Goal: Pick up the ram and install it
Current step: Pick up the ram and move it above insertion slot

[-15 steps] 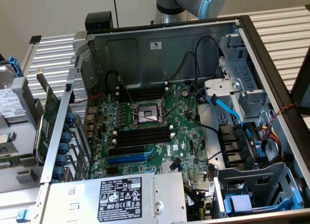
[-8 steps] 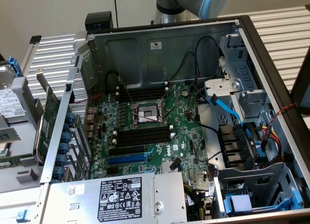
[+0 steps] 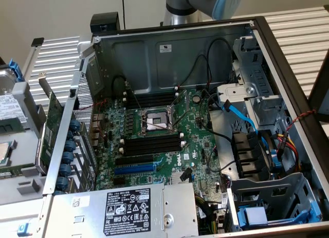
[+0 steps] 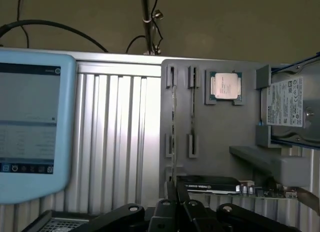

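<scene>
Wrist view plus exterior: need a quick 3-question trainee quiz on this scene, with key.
1. True or false: the gripper is clamped on the ram.
2. In the wrist view, what sits in the grey holder between the ram and the hard drive?
A. CPU chip
B. cooling fan
C. screwdriver
3. In the exterior view, what colour is the flat data cable running beside the motherboard?

Key:
1. True: the gripper is shut on the near end of the ram.
2. A
3. Blue
</scene>
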`<state>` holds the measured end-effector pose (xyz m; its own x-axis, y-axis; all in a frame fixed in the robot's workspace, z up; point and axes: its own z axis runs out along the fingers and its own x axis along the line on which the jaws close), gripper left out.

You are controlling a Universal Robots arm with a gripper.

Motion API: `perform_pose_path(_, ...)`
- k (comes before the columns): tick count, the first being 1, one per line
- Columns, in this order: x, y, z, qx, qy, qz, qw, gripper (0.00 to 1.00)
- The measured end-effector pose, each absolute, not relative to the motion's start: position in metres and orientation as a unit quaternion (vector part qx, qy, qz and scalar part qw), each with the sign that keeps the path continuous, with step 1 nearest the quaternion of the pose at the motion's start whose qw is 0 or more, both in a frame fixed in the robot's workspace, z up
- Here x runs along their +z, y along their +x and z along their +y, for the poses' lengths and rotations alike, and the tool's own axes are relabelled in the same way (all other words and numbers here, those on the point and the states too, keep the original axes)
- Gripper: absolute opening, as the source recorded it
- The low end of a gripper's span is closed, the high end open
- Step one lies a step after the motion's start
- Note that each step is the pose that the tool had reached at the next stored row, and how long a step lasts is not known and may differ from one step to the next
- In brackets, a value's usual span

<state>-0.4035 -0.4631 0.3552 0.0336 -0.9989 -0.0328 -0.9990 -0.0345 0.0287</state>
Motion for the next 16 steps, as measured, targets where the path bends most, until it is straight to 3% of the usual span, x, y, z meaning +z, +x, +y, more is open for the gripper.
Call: perform_pose_path(16, 0.426, -0.356, -0.464, 0.028, -0.719, 0.695, 0.007, 0.12)
